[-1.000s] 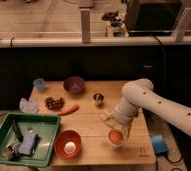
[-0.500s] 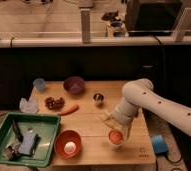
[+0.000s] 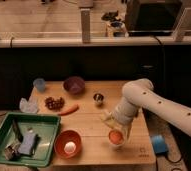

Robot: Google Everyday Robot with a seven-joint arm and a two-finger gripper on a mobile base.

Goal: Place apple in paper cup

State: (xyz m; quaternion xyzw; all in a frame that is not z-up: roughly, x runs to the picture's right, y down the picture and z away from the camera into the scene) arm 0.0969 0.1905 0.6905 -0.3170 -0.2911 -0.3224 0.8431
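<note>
Jaws cannot be made out on the gripper (image 3: 114, 125) poised just above the paper cup (image 3: 116, 139), where the apple (image 3: 115, 136) is seen sitting, so the cup could be tipped if caught during withdrawal.

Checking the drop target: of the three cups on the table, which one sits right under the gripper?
The white paper cup near the table's front edge, with the orange-red apple in its mouth, directly below the gripper. The metal cup and pale blue cup stand farther back.
</note>
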